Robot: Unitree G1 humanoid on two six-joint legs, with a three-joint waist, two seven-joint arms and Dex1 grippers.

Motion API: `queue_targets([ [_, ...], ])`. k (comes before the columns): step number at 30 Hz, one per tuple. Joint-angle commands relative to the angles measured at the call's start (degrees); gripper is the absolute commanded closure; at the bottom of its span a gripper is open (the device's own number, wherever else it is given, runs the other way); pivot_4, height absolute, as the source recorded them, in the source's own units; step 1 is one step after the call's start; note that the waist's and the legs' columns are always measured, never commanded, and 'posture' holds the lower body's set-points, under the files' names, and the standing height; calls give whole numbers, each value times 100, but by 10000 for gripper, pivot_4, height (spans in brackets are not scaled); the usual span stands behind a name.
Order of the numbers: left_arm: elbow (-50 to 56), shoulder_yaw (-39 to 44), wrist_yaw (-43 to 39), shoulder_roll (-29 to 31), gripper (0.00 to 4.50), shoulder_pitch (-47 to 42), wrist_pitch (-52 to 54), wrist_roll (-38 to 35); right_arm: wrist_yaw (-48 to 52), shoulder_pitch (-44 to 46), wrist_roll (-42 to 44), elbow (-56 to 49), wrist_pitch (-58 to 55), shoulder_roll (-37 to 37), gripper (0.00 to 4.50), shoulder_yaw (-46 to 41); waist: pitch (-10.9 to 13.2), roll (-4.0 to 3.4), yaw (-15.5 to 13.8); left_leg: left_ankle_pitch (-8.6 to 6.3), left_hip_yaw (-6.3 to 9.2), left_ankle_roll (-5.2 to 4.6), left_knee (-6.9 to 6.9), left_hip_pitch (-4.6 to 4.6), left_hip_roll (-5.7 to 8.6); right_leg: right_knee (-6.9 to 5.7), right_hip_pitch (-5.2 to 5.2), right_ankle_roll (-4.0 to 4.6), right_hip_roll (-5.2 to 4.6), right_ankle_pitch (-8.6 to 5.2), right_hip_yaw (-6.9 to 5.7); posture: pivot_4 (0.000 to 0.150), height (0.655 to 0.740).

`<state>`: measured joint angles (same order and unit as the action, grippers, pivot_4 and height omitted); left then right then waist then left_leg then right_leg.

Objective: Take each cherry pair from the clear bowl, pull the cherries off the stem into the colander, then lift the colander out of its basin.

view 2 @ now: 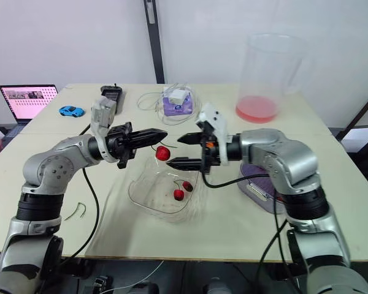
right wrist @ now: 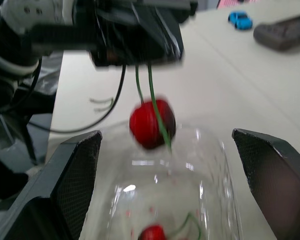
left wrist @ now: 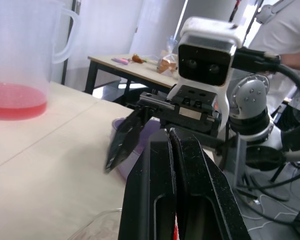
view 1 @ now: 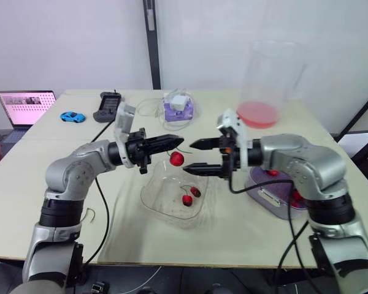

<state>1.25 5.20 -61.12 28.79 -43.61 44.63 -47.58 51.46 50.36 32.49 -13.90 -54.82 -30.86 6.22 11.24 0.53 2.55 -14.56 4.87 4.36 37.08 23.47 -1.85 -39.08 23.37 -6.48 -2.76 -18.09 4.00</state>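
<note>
- My left fingers (view 1: 175,141), at the centre of the frame, are pinched shut on the stem (right wrist: 138,82). One cherry (view 1: 177,158) hangs from it above the clear bowl (view 1: 154,197).
- My right fingers (view 1: 197,145) face them, spread wide and holding nothing. The cherry is just beside the lower one's tip.
- I should close the right fingers around the cherry itself, not the stem, and squeeze gently so it doesn't burst.
- The colander (view 1: 265,188) sits at lower right, behind my right arm. I'd carry the cherry over it before pulling. Otherwise it may drop into the bowl, where another pair (view 1: 188,197) lies.
</note>
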Motion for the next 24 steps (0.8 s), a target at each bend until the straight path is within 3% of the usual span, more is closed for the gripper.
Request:
queue_targets([
  [1,207,130,30,75,45000,-132,3,-101,-173,146,-85,-158,240,147,252,46,0,0,4,0,0,0,0,0,0,0,0,0,0,0,0,1500,7332],
  [7,157,89,58,63,45000,-169,-47,-48,-256,92,-169,-221,305,286,252,366,0,0,11,-1,0,-2,-1,-2,0,-1,0,0,2,0,1,1500,7332],
  [10,138,81,48,54,45000,-180,-68,-36,-277,59,-187,-206,308,313,9473,446,0,0,7,-1,0,-2,0,-2,0,-1,0,0,1,0,1,1500,7332],
  [13,114,72,28,53,45000,-189,-84,-20,-289,28,-226,-242,340,306,23114,533,0,0,8,-2,0,-3,0,-2,0,-1,0,0,1,0,1,1500,7332],
  [24,91,59,28,56,45000,-197,-108,61,-332,45,-282,-245,412,285,23114,574,0,0,9,-4,0,-6,-1,-2,0,-1,0,0,2,0,1,1500,7332],
])
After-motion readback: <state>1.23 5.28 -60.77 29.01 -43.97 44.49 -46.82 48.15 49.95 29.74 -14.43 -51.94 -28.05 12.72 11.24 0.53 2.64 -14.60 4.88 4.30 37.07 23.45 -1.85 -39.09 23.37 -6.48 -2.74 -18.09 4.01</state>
